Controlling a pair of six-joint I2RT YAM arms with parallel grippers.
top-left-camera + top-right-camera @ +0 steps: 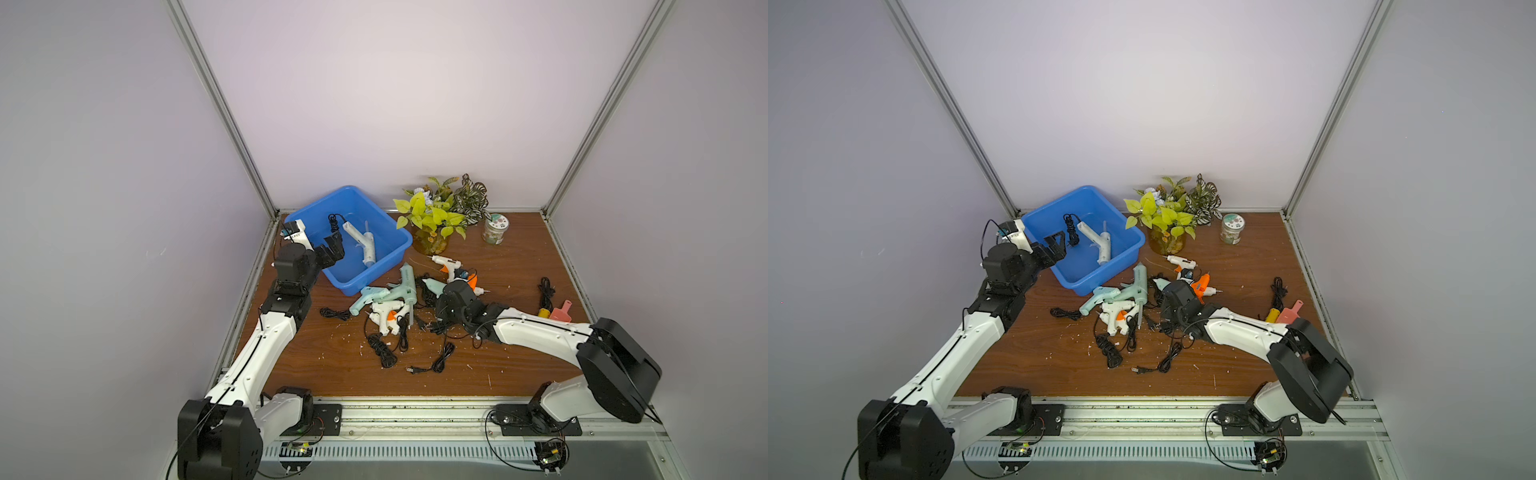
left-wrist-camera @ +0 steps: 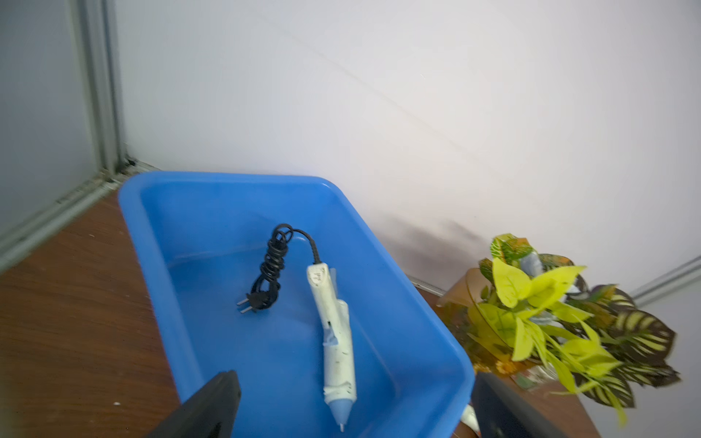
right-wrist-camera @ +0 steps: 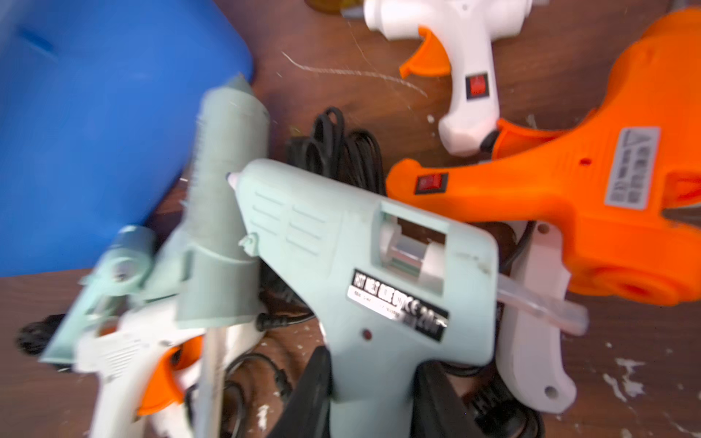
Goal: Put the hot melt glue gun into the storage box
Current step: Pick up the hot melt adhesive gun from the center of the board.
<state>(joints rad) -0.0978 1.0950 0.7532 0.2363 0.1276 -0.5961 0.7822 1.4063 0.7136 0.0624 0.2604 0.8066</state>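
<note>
Left gripper [image 1: 333, 246]: one, jaws spread wide and empty, over the near-left rim of the storage box [image 1: 345, 268].
Storage box: one, at the back left of the table [image 1: 498, 365]; it holds one white glue gun [image 1: 360, 245] and its coiled cord [image 1: 333, 224].
Glue gun pile [image 1: 399, 293]: at least seven on the table just right of the box, overlapping and tangled among loose black cords [image 1: 382, 351].
Right gripper [image 3: 375, 360]: one, jaws pinching the handle of the mint glue gun [image 3: 360, 265] in the pile; an orange glue gun [image 3: 607, 189] lies against it.
Behind: one potted plant [image 1: 436, 216], one jar [image 1: 494, 228].
Far right: one yellow piece [image 1: 543, 311] and one pink piece [image 1: 562, 311], partly hidden by the right arm [image 1: 540, 332].
</note>
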